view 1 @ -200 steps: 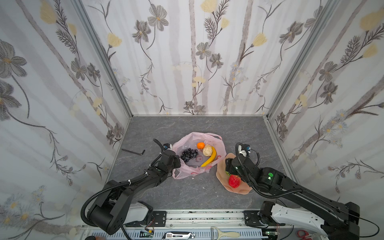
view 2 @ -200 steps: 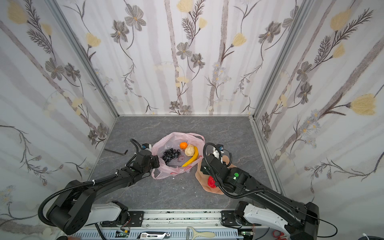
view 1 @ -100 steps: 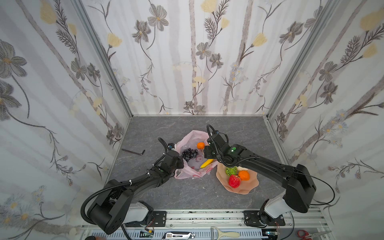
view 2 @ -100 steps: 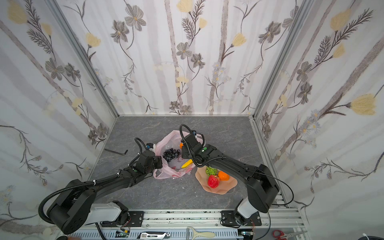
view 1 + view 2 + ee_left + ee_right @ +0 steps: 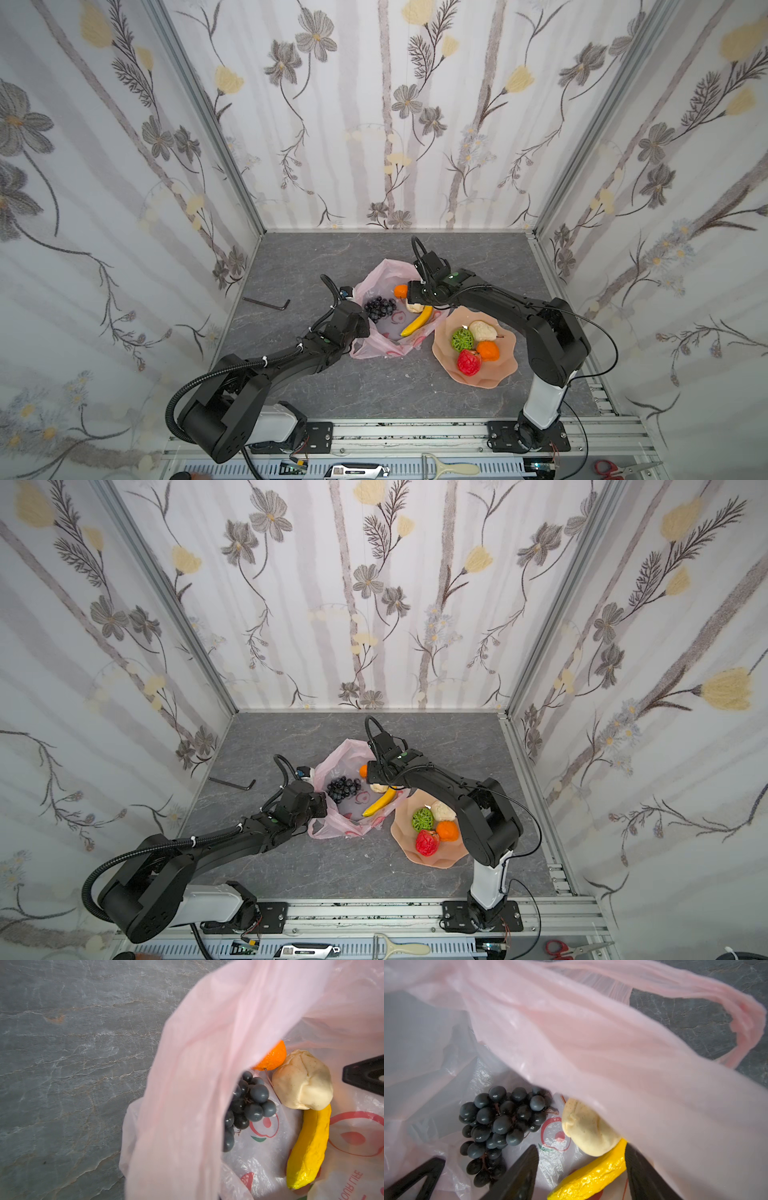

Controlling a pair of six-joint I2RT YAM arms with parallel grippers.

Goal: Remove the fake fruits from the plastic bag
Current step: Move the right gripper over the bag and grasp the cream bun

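fingers of my right hand (image 5: 581, 1147) stand apart astride the banana (image 5: 591, 1178), down in the bag (image 5: 571, 1032). i judge it light, stiff, slick: take it mid-body. left hand (image 5: 360, 322) is clamped on the flimsy bag rim.

Orange (image 5: 270, 1058) half under blurred plastic bag (image 5: 197, 1084) fold

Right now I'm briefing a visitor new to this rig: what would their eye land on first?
The pink plastic bag at the table's middle, its left rim pinched up by the left gripper, shows a dark grape bunch and a yellow banana inside. The right gripper reaches into it, jaws open either side of the banana. Right of the bag, a peach dish holds a red apple, green fruit, orange and beige fruit.
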